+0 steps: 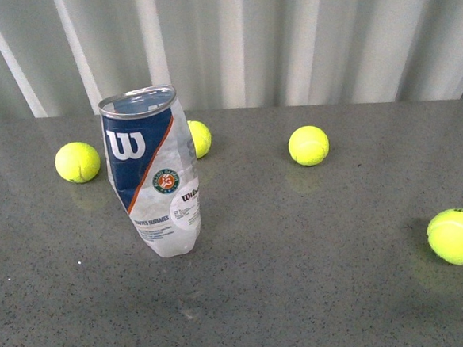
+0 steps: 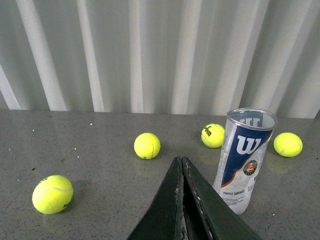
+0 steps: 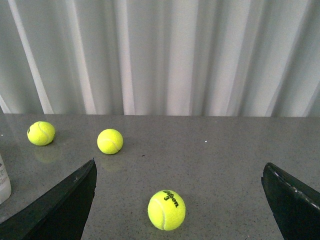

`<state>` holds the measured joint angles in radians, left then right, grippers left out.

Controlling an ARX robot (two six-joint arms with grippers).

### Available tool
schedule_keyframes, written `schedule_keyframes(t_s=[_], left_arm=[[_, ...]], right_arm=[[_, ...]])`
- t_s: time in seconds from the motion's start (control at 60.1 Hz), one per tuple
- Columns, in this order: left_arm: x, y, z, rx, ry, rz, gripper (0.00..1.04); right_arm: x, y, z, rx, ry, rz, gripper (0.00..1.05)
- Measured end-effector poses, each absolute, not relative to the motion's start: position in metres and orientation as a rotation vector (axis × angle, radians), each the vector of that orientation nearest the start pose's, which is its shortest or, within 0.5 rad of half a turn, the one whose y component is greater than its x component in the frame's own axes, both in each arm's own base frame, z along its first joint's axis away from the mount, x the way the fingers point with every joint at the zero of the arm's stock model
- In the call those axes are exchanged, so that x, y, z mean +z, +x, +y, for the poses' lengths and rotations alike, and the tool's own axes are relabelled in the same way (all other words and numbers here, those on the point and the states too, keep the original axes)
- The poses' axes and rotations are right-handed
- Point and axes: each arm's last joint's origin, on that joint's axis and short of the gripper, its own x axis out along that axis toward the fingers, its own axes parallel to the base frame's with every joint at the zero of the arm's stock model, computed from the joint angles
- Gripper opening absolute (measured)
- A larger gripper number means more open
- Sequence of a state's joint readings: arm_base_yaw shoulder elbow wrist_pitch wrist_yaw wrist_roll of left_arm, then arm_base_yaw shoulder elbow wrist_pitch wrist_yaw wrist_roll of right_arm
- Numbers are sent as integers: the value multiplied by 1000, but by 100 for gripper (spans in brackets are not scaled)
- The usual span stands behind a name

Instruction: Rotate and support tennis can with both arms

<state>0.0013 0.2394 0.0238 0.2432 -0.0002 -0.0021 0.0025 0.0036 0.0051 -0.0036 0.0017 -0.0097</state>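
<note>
The tennis can (image 1: 153, 169) stands upright on the grey table, open silver rim up, its dented clear body leaning slightly, navy-and-white label with the white "W" facing me. Neither arm shows in the front view. In the left wrist view the can (image 2: 243, 157) stands just beyond and to one side of my left gripper (image 2: 181, 161), whose black jaws are pressed together and hold nothing. In the right wrist view my right gripper (image 3: 179, 172) is wide open and empty. Only a sliver of the can (image 3: 4, 181) shows at that frame's edge.
Several yellow-green tennis balls lie on the table (image 1: 302, 280): one left of the can (image 1: 77, 162), one behind it (image 1: 200, 138), one centre-right (image 1: 308, 145), one at the right edge (image 1: 458, 236). A ball (image 3: 166, 209) lies beyond my right fingers. A corrugated white wall stands behind.
</note>
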Motion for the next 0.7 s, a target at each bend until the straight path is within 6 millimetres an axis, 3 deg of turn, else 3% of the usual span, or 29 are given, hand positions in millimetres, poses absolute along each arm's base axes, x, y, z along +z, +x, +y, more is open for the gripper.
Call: schedule_keyframes(t_s=[0.633, 0.699], left_arm=[[172, 96, 0, 2, -2, -22, 4], [172, 96, 0, 1, -2, -22, 13]], right_arm=[[165, 98, 0, 1, -10, 2, 98], [165, 98, 0, 1, -10, 2, 98]])
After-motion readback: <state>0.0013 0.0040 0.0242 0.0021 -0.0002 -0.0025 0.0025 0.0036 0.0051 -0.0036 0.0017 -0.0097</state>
